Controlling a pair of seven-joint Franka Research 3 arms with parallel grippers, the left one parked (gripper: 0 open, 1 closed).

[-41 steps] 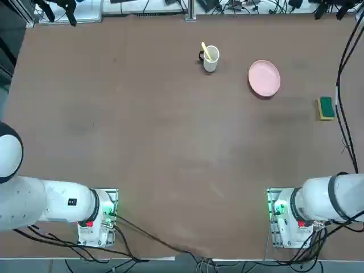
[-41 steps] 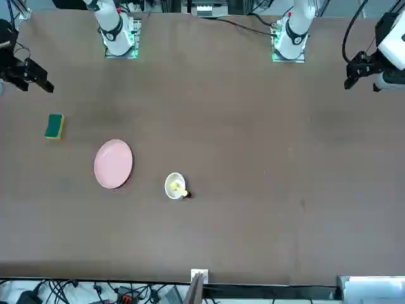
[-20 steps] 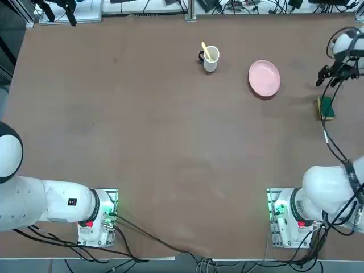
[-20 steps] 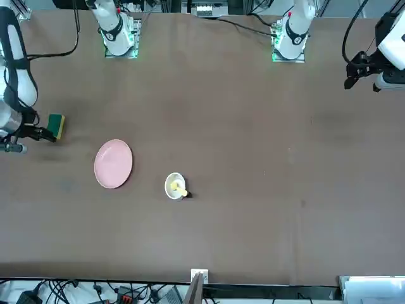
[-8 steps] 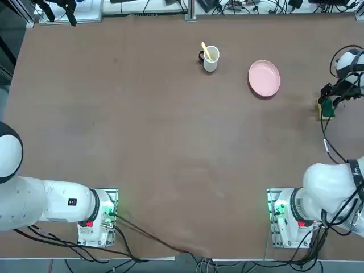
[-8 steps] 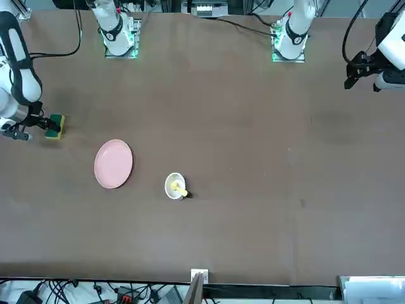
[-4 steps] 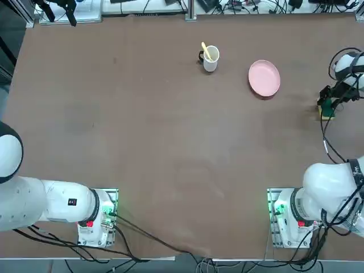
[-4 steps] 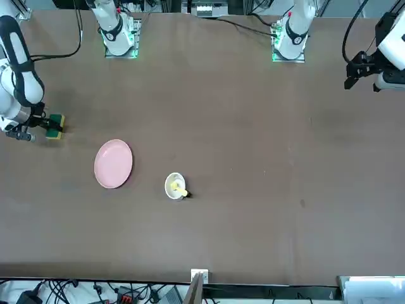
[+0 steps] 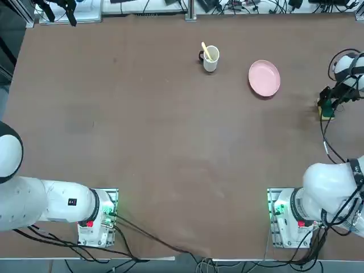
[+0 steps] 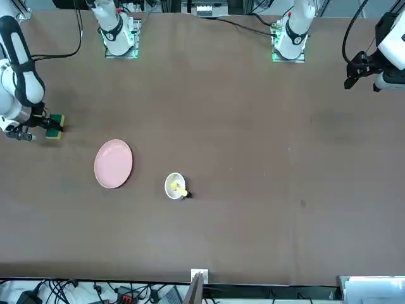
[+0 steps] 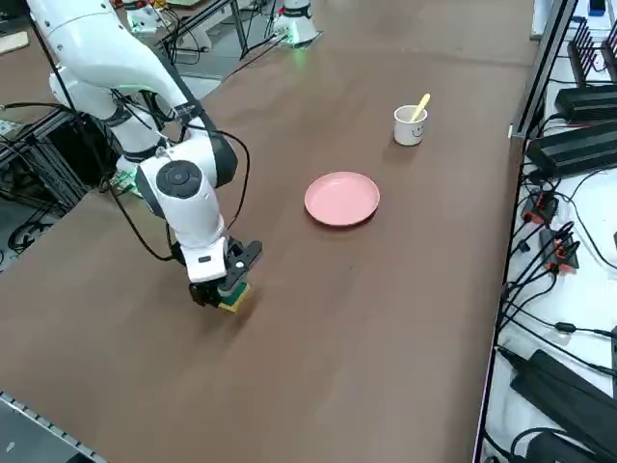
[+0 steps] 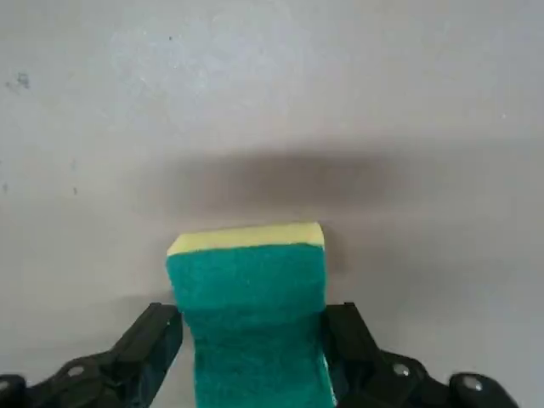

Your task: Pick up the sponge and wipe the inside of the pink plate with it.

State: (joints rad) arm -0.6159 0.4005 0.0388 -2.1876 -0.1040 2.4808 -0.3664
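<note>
Straddling sponge (image 12: 252,323), right gripper (image 12: 255,333) near 1 edge

From here I see a broad brown counter (image 9: 170,148). The green-and-yellow sponge (image 12: 255,323) lies on it right between the jaws (image 12: 253,327). The pink plate (image 11: 342,199) sits flat a short way off from the jaws, and the white mug (image 11: 409,126), yellow stick (image 11: 420,107) poking out, stands beyond the plate, farther from them.
</note>
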